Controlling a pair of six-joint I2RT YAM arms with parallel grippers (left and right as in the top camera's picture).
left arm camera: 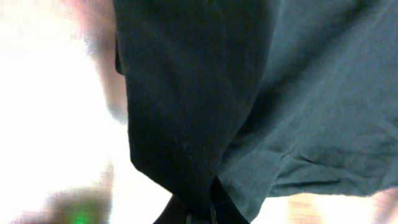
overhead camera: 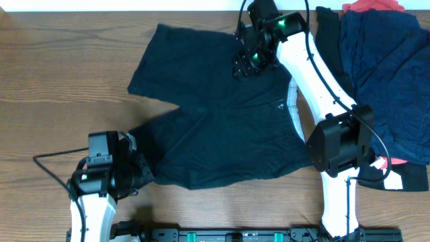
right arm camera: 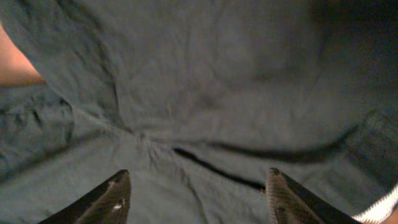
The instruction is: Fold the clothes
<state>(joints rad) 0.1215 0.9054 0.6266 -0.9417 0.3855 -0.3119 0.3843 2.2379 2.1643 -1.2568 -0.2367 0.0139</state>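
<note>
Left hand (left arm camera: 200, 213) seems clenched on a leg hem of the black shorts (overhead camera: 222, 134), spread flat on the worktop (overhead camera: 54, 81); right hand (right arm camera: 196, 186) hangs released over them. Soft, light, likely floppy cloth: best pinched at hems or corners.

Black shorts (overhead camera: 222, 128) spread at table (overhead camera: 60, 81) centre, 2 legs leftward; navy, red, black garments (overhead camera: 390, 74) heaped at its right edge.
</note>
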